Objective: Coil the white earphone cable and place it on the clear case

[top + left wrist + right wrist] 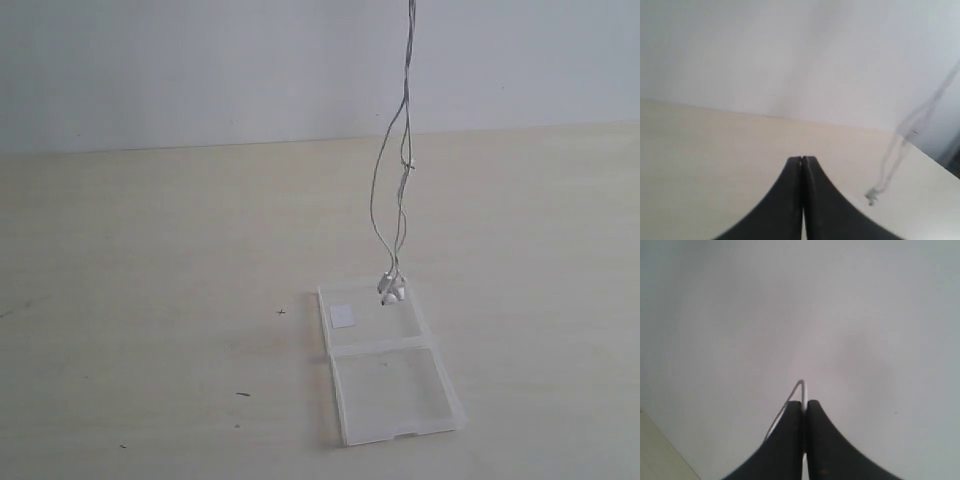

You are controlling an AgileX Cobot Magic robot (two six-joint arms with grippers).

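Okay, your right gripper pinches the cable (jaws closed on it), earbuds dangling over the case; left gripper closed, empty.

Pale wooden tabletop, plain white wall behind it.

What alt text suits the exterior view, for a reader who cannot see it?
A thin white cable hangs from above the frame, its earbuds dangling at the far half of an open clear case lying flat on a pale table. That half bears a small white sticker; a plain wall stands behind.
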